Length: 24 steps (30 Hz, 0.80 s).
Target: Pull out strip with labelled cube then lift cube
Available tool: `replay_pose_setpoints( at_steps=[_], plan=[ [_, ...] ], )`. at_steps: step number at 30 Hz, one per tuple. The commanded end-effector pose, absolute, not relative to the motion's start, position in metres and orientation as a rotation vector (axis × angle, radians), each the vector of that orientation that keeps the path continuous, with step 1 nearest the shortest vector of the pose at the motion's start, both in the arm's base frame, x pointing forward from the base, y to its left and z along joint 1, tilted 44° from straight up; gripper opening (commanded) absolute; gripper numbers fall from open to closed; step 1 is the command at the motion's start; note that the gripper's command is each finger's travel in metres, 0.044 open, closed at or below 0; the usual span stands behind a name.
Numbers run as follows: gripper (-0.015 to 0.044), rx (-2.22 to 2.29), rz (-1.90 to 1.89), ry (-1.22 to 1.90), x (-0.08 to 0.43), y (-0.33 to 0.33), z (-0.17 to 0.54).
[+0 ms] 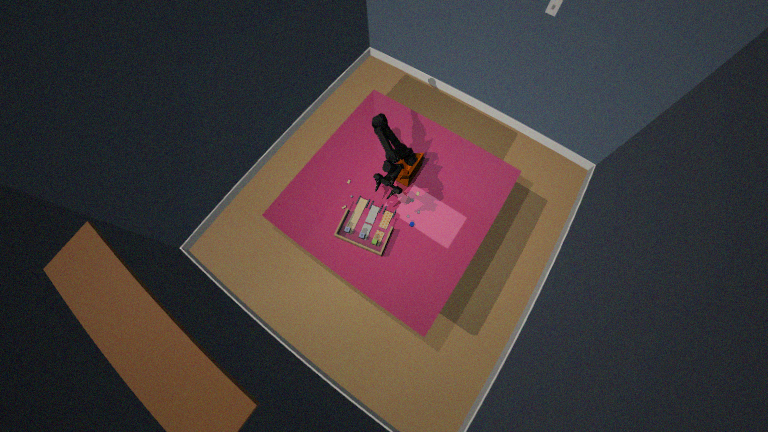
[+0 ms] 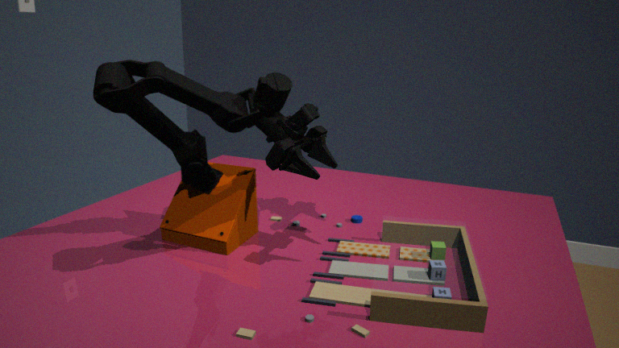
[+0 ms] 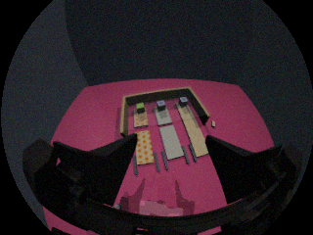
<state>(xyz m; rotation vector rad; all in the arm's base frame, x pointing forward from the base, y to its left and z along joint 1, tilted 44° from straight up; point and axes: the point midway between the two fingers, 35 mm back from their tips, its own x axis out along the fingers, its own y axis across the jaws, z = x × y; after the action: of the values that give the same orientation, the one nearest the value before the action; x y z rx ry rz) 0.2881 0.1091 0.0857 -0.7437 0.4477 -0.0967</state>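
Note:
A plain wooden strip (image 1: 357, 212) (image 2: 339, 293) (image 3: 193, 132) runs in one piece; a pale cube marked H (image 2: 442, 292) (image 3: 183, 100) stands at its far end. A grey strip is split by a gap into a near piece (image 2: 358, 270) (image 3: 171, 144) and a far piece (image 2: 410, 274) (image 3: 162, 117) that bears another H cube (image 2: 437, 271) (image 3: 160, 105). An orange-spotted strip (image 2: 363, 249) (image 3: 145, 148) is also split; a plain green cube (image 2: 438, 250) (image 3: 140, 107) stands on its far piece. My gripper (image 1: 383, 193) (image 2: 327, 172) is open and empty, high above the table on the robot's side of the strips.
A three-sided wooden wall (image 1: 357, 243) (image 2: 426, 312) (image 3: 156, 94) surrounds the strips' far ends; its open side faces the robot. Low dark rails (image 2: 317, 301) (image 3: 192, 153) flank the near ends. A blue disc (image 1: 411, 224) (image 2: 356, 218) and several small bits lie around.

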Motion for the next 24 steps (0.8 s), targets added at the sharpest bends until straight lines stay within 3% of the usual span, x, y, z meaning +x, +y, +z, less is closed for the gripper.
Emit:
replay_pose_setpoints(
  at_steps=[1, 9, 24],
  plan=[
    [0.04, -0.751, -0.118, 0.445, 0.287, 0.104, 0.087],
    [0.04, -0.751, -0.118, 0.445, 0.287, 0.104, 0.087],
    [0.0006, -0.891, -0.263, 0.983, 0.377, 0.044, 0.084]
  ],
)
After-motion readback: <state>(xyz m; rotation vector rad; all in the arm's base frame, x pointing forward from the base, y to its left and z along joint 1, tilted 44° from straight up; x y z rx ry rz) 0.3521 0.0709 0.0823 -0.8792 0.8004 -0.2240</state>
